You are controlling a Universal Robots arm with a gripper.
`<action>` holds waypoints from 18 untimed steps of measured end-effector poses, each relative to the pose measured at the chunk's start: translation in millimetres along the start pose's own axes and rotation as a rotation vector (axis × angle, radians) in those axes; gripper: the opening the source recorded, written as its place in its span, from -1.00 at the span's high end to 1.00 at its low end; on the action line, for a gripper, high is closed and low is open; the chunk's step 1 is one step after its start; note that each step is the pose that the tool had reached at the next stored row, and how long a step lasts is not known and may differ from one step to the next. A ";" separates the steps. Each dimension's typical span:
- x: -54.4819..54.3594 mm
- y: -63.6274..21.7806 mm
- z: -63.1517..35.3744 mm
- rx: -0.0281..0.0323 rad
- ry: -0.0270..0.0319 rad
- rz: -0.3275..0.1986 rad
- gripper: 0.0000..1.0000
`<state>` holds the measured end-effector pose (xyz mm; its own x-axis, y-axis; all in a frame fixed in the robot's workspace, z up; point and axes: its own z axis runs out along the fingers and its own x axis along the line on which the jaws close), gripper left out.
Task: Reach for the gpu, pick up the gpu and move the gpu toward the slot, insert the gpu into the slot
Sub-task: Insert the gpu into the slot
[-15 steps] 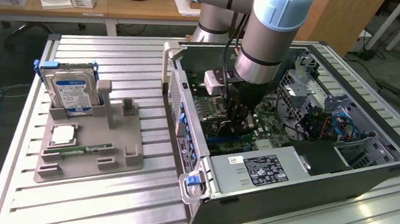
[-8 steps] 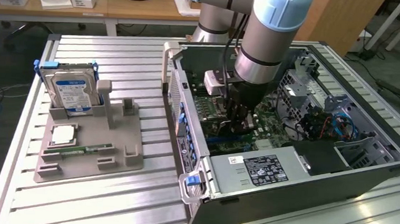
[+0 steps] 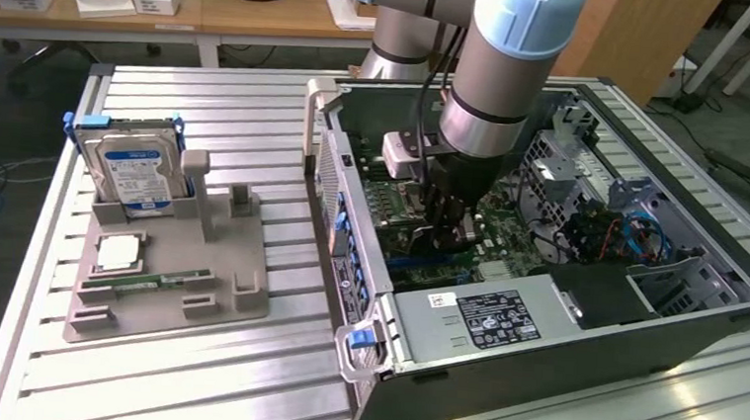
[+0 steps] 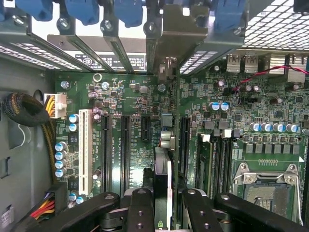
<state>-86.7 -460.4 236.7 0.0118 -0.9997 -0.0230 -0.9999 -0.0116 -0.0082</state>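
Observation:
Inside the open computer case [image 3: 350, 184], my gripper [image 3: 442, 237] hangs low over the green motherboard [image 4: 130, 104]. In the wrist view my gripper [image 4: 164, 195] is shut on the gpu [image 4: 162, 169], a thin dark card seen edge-on between the two black fingers [image 4: 141, 208]. The card's silvery bracket [image 4: 167, 43] stands at the case's rear openings. Right beside the card's edge runs a long black slot [image 4: 184, 142]. Two more long black slots [image 4: 104, 150] lie further off. Whether the card is seated in a slot I cannot tell.
A white slot [image 4: 86, 150], the silver CPU socket [image 4: 268, 188] and a cable bundle [image 4: 26, 111] surround the card. Outside the case, a grey fixture [image 3: 165, 275] holds a blue-labelled hard drive [image 3: 140, 174] and a memory stick [image 3: 159, 279]. The power supply [image 3: 486, 317] fills the case's near end.

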 end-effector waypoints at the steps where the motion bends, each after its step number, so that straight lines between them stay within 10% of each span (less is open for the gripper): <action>1: 0.0 0.0 0.0 0.0000 -0.0001 0.000 0.46; 18: 0.5 0.3 1.9 0.0002 -0.0001 0.005 0.46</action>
<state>-87.0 -460.9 234.8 0.0071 -0.9997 -0.0232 -0.9999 -0.0069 -0.0083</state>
